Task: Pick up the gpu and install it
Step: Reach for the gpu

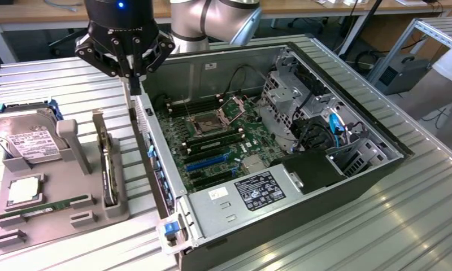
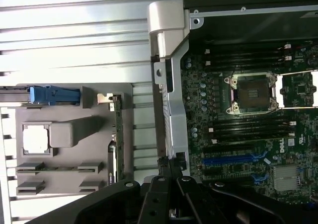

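The gpu [image 1: 104,164] stands on edge in a slot of the grey holder tray [image 1: 64,223], at the exterior view's left of the open computer case [image 1: 286,226]. Its silvery bracket end points to the far side. The wrist view shows the gpu [image 2: 115,134] as a thin dark strip in the tray [image 2: 64,184]. My gripper [image 1: 135,84] hangs above the case's left wall, up and beyond the gpu, fingers shut with nothing between them. In the wrist view my gripper [image 2: 171,167] sits over that wall [image 2: 171,100].
The tray also holds a silver hard drive [image 1: 26,138], a square processor [image 1: 22,192] and a green memory stick [image 1: 49,206]. Inside the case lie the motherboard with its open socket [image 1: 211,119] and blue slots [image 1: 207,162], a drive cage [image 1: 286,96] and the power supply [image 1: 260,192].
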Robot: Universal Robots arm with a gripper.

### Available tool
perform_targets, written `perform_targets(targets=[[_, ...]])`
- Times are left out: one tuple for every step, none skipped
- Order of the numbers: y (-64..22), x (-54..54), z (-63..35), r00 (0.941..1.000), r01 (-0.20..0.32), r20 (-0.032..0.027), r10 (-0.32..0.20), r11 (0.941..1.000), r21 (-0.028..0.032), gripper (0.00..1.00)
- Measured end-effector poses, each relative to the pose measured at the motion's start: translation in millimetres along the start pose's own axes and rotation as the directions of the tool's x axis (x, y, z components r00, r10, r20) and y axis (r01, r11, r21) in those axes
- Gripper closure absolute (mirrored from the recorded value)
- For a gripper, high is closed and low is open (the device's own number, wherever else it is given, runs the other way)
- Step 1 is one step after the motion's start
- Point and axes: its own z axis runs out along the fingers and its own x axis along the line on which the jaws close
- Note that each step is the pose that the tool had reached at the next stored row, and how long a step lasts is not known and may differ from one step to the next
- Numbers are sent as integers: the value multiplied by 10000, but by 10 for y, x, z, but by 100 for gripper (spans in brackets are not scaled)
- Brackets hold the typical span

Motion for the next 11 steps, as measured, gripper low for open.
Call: perform_targets(targets=[[-1,8,0,10000,0,0,0,10000,0,89],[-1,15,0,10000,0,0,0,10000,0,89],[-2,22,-1,10000,0,0,0,10000,0,89],[-3,36,-1,10000,0,0,0,10000,0,89],[-3,45,-1,10000,0,0,0,10000,0,89],[-4,52,-1,10000,1,0,-1,10000,0,89],[-4,58,-1,10000,0,0,0,10000,0,89],[-5,64,-2,10000,0,0,0,10000,0,89],[-5,70,-2,10000,0,0,0,10000,1,89],[-6,76,-2,10000,0,0,0,10000,0,89],[-6,82,-2,10000,0,0,0,10000,0,89]])
